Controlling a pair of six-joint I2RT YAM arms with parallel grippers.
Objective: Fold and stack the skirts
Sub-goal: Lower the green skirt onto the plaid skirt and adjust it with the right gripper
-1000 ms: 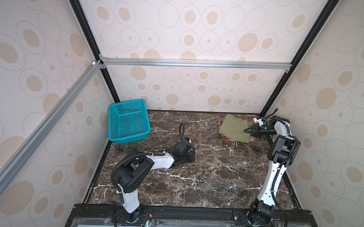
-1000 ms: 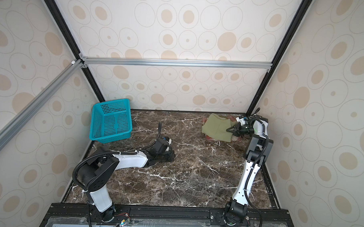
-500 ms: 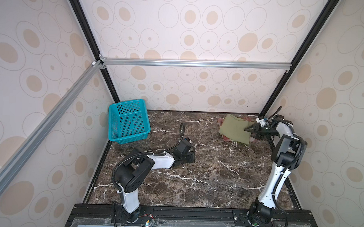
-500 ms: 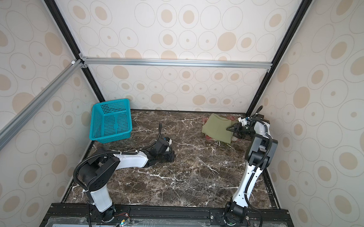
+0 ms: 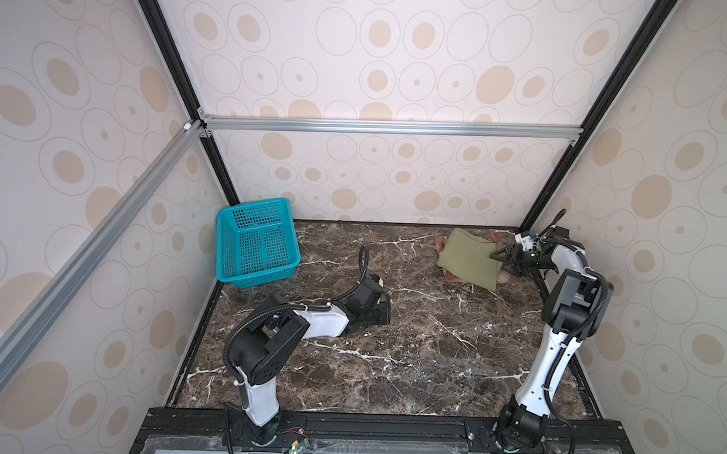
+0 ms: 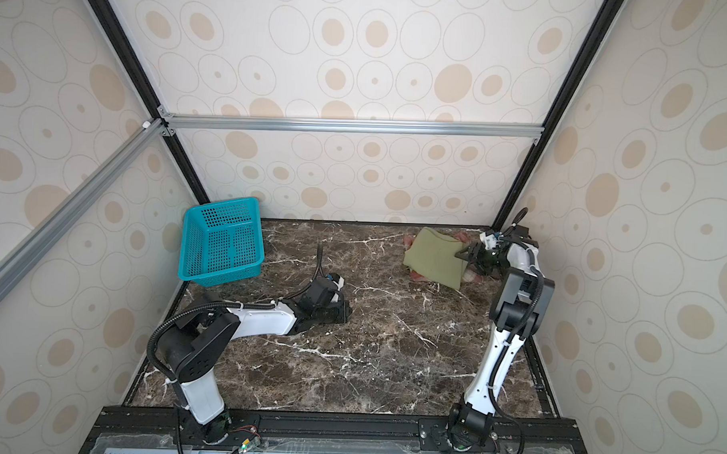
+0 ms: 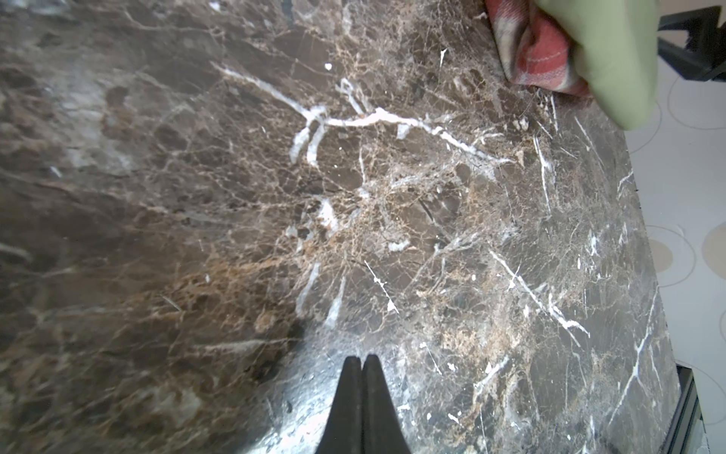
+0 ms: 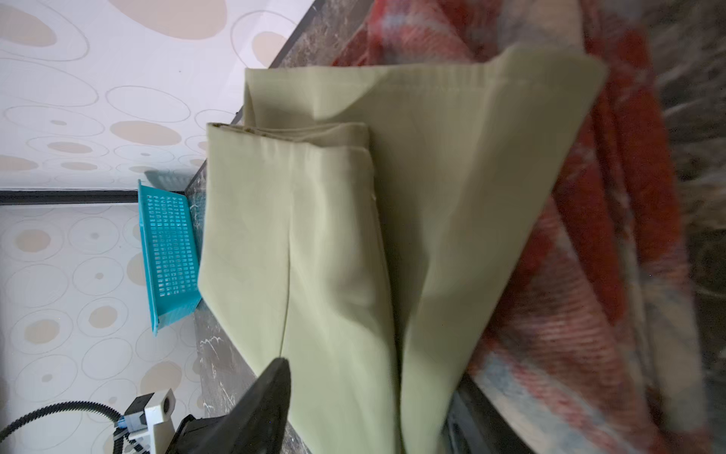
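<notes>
Olive-green folded skirt (image 5: 469, 261) atop red-and-cream plaid skirt (image 8: 628, 275) | stacking not yet done | right jaws parted at olive skirt's edge; left jaws clenched, empty | next: adjust olive skirt further

olive-green skirt (image 5: 469, 260), red-and-cream plaid skirt (image 8: 589, 314), teal basket (image 5: 254, 270)
</notes>
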